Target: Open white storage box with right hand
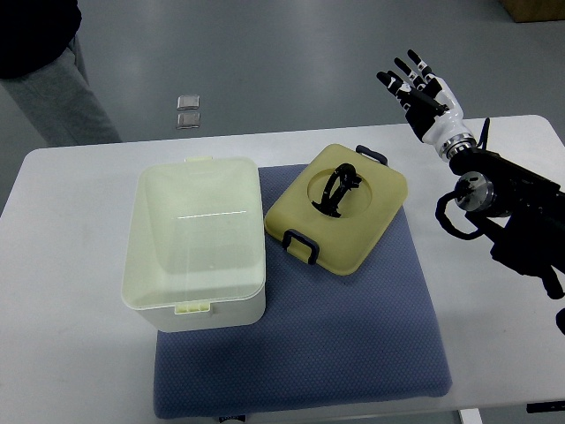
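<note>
Lid (pixel 340 209) lies off the white storage box (pixel 199 243), just right of it on the blue mat (pixel 353 344), so we judge the box already open. Our right hand (pixel 422 88) hovers far right above the desk (pixel 71 353), fingers spread, holding nothing; the box lies well left and nearer.

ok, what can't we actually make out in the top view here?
- Left hand: not in the top view at all.
- Person: cut off by the top-left edge; only dark clothing and a grey leg show.
- Right arm: runs out of the right edge.
- Two small square items on the floor beyond the table: too small to identify.
- Blue mat: partly hidden by the white storage box.
</note>
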### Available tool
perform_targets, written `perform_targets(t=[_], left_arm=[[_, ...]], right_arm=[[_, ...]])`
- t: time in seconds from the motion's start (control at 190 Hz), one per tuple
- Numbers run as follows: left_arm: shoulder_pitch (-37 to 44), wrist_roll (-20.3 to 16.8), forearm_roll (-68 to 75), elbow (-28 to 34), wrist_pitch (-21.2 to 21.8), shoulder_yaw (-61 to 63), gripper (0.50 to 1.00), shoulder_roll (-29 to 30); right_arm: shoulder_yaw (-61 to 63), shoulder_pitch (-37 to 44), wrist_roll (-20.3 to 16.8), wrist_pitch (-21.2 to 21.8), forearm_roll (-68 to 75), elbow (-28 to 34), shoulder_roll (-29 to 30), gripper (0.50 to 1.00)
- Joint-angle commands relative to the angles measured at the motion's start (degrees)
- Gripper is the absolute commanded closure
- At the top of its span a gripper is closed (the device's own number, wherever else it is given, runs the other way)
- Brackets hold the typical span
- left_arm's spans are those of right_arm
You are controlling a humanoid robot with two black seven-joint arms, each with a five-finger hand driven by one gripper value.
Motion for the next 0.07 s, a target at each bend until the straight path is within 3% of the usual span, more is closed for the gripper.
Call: perform_targets(t=[0.0,0.068], left_arm=[[-0.07,-0.01,0.00,0.22,-0.05,0.09,0.500,0.00],[0.02,-0.01,0.00,0.31,0.04,0.09,0.500,0.00]], right_arm=[[0.93,-0.74,0.01,0.00,0.00,-0.03,0.20,0.572],[1.02,-0.92,0.45,-0.70,0.00,-0.03,0.72,0.572]])
